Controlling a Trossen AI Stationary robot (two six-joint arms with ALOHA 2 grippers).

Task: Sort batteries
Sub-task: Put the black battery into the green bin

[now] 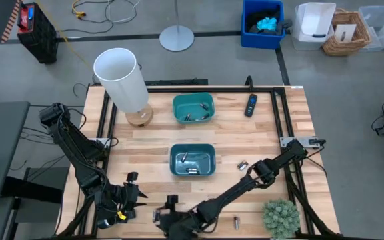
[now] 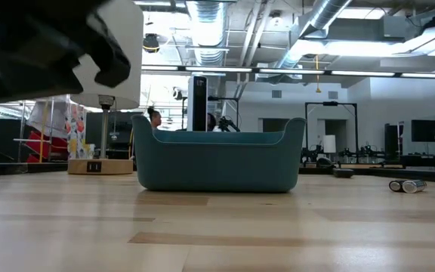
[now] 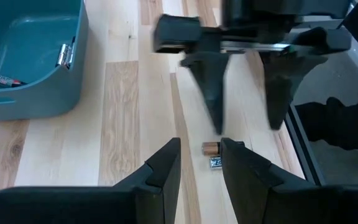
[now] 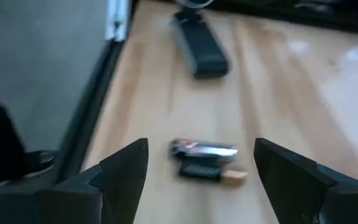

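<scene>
Right end effector (image 4: pixel 201 171) is held wide open, empty, over two batteries (image 4: pixel 204 158) at lower centre; light, rigid, prone to rolling; mid-body grasp is judged best.

Two dark, black, multi-jointed robot arms with bundled black cables along their links; the left arm (image 1: pixel 79 157) carries a small yellow marking near its wrist. The matte black fingers (image 3: pixel 160 171) are wedge-shaped, tapering to blunt tips.

Two teal bins (image 1: pixel 193 109) (image 1: pixel 193 161) sit on a pale, striped wooden table (image 1: pixel 272 133), a white lampshade (image 1: pixel 121 79) at ten o'clock. Batteries (image 4: pixel 204 158) show silver, black and copper; a green spiky plant (image 1: pixel 281 218) stands at five o'clock.
</scene>
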